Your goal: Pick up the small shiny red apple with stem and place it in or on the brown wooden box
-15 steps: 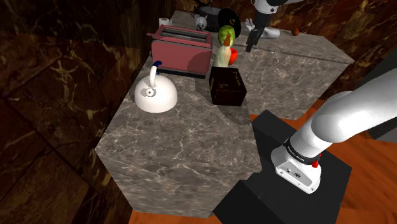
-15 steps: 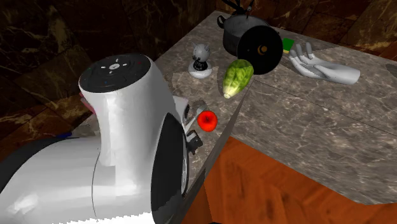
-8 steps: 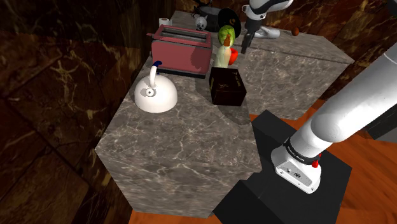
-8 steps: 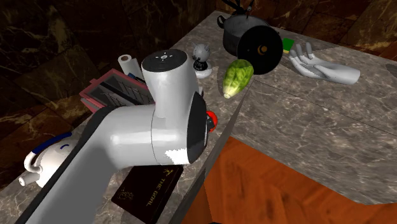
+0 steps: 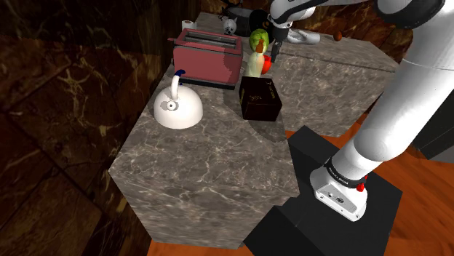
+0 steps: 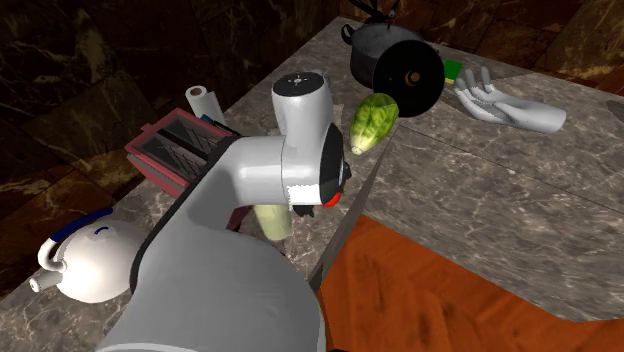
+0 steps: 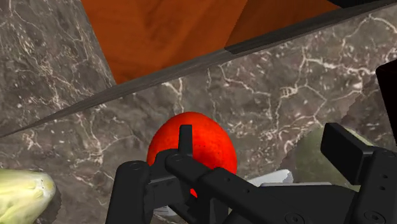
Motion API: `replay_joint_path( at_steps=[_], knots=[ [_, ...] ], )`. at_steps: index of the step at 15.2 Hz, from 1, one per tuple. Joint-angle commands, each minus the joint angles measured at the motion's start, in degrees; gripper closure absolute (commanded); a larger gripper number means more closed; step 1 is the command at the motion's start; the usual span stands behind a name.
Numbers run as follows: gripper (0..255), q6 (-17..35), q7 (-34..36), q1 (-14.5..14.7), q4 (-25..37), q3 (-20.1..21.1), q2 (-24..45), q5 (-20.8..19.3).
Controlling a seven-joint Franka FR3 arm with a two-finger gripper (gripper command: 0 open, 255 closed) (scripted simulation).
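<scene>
Shoulder view: end effector (image 5: 276, 49) nr red apple (image 5: 268, 65).

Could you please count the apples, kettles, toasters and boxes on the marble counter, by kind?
red apple: 1
white kettle: 1
red toaster: 1
dark box: 1
Total: 4

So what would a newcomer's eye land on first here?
The big white robot arm looming across the foreground of the second exterior view. Then the shiny red apple on the grey marble counter, right in front of the black tool and near the counter's edge.
</scene>
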Motion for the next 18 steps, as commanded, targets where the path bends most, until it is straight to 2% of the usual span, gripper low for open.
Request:
replay_joint_path(
  at_steps=[1,4,12,18],
  knots=[
    [0,-0.2,-2.41,-0.92,5.14,0.02,5.14,0.76],
    [0,-0.76,-5.07,-2.28,11.54,0.26,11.14,1.46],
    [0,4.03,-5.31,-3.0,9.26,0.38,13.63,1.88],
    [0,4.03,-5.31,-3.0,9.28,0.39,13.64,1.88]
  ],
)
